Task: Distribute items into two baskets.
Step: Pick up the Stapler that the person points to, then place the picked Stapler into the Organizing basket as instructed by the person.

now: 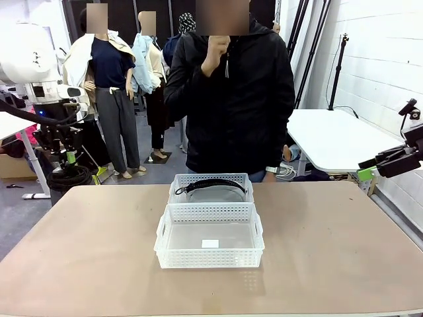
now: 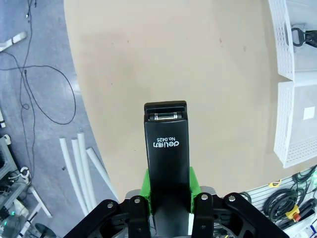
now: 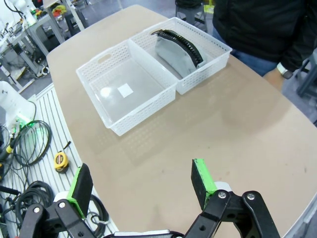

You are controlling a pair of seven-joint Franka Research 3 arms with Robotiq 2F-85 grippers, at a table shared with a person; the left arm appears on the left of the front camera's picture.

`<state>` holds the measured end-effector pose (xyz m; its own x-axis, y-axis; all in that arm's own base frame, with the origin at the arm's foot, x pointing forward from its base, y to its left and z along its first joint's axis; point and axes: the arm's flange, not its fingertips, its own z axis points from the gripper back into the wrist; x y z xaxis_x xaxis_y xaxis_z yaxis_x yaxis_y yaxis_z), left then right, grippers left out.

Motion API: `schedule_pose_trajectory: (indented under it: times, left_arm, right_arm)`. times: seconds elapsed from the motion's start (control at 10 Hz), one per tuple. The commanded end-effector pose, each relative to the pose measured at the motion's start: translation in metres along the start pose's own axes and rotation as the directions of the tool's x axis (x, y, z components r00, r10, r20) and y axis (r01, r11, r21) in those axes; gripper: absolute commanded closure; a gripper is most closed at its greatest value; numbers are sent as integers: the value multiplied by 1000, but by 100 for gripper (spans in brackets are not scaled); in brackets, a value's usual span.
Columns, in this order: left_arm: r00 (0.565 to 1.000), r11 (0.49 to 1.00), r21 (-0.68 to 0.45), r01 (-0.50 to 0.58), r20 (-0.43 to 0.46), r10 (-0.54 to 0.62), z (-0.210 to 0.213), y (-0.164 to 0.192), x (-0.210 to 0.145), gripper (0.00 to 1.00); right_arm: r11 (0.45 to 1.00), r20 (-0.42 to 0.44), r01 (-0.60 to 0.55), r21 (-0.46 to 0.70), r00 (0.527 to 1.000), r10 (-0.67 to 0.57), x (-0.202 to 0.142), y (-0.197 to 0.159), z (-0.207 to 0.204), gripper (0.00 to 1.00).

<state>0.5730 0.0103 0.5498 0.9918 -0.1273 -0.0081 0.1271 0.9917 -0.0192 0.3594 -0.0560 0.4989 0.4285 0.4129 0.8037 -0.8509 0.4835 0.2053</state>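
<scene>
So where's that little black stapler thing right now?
The black stapler is clamped between the left gripper's green pads, held up above the table's left part, well away from the two baskets.

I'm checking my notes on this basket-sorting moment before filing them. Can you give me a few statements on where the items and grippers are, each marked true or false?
1. The left gripper is shut on the black stapler. True.
2. The right gripper holds the black band. False: its jaws are open and empty.
3. The band lies in the far basket, the one nearer the person. True.
4. The stapler already sits in the near basket. False: that basket holds only a small white label.
5. The two baskets stand far apart. False: they sit side by side.
</scene>
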Motion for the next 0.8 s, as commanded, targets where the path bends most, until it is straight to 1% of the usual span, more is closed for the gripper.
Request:
schedule_pose_trajectory:
  times: [0.0,0.7]
  left_arm:
    - [1000,1000,-12,-11,-5,11,-1,2,2,100]
    - [1000,1000,-12,-11,-5,11,-1,2,2,100]
  right_arm:
    - [1000,32,-9,5,999,8,-4,1,-4,0]
    - [1000,32,-9,5,999,8,-4,1,-4,0]
